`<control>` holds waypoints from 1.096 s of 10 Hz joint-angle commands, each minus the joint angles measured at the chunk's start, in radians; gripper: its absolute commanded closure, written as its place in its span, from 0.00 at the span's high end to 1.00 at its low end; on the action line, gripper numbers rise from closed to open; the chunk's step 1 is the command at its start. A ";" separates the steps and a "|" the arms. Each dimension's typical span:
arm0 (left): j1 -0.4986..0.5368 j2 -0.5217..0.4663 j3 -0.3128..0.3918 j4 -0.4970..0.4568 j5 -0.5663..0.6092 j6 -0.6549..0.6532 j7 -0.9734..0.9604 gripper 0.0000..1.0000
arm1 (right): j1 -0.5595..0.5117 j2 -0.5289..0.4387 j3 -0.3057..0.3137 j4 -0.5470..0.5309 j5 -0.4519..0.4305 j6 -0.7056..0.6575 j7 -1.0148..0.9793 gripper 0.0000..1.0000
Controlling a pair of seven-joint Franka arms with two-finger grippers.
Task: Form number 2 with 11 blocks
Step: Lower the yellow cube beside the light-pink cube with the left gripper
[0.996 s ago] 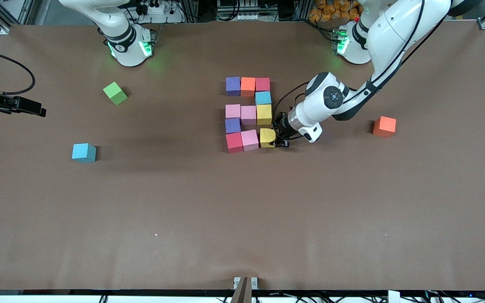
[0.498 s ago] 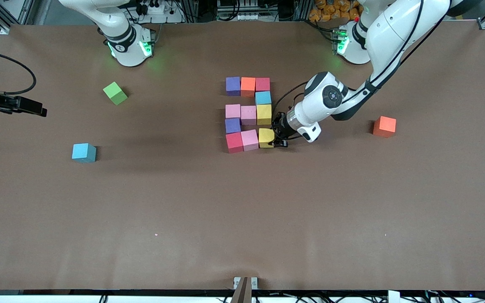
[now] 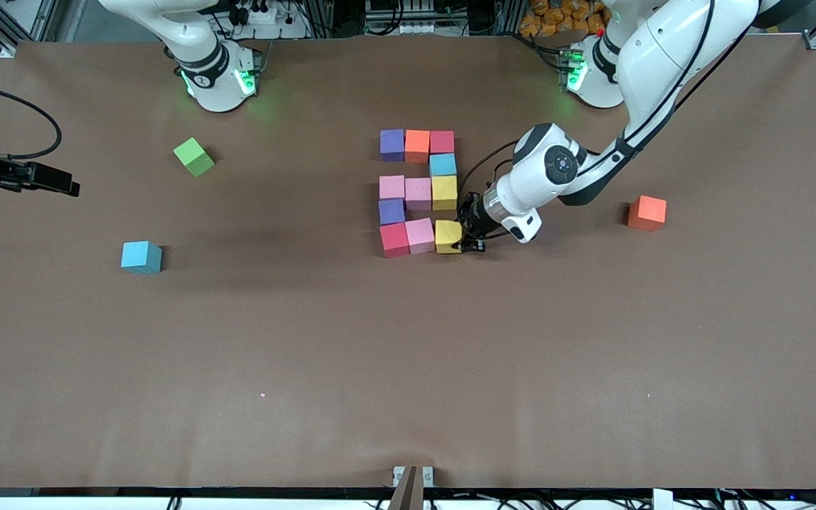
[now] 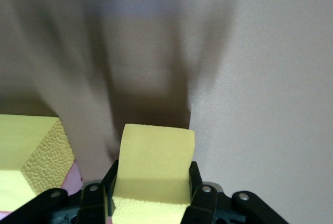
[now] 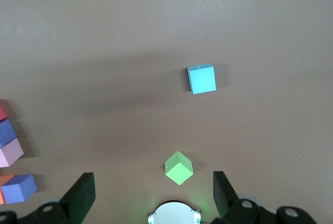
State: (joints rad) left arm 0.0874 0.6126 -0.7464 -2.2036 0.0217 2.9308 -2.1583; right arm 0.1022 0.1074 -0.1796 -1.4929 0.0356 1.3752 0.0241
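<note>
I have the left gripper (image 3: 469,241) clamped on the last yellow block (image 3: 448,236), seating it at the 2's (image 3: 418,193) five-o'clock corner beside the pink block (image 3: 420,235); next I release and lift straight off, while the right gripper (image 5: 154,195) waits open.

Bare table (image 3: 408,354) nearer the camera, digit blocks (image 3: 418,191) packed touching, 3 stray cubes (image 3: 194,156) apart
</note>
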 commanded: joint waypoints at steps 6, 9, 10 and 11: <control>-0.064 -0.017 0.048 0.022 -0.009 -0.042 -0.032 1.00 | 0.016 -0.014 -0.003 -0.004 -0.017 0.004 -0.015 1.00; -0.057 -0.057 0.044 0.024 -0.009 -0.103 -0.034 1.00 | 0.020 -0.014 -0.004 -0.004 -0.017 0.004 -0.015 1.00; -0.054 -0.072 0.044 0.025 -0.009 -0.117 -0.035 1.00 | 0.021 -0.014 -0.004 -0.004 -0.019 0.004 -0.015 1.00; -0.052 -0.095 0.042 0.028 -0.009 -0.137 -0.044 1.00 | 0.024 -0.014 -0.006 -0.004 -0.019 0.004 -0.015 1.00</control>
State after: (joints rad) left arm 0.0369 0.5795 -0.7054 -2.1686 0.0217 2.8392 -2.1703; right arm 0.1116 0.1074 -0.1791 -1.4922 0.0348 1.3765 0.0215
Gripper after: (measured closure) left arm 0.000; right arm 0.000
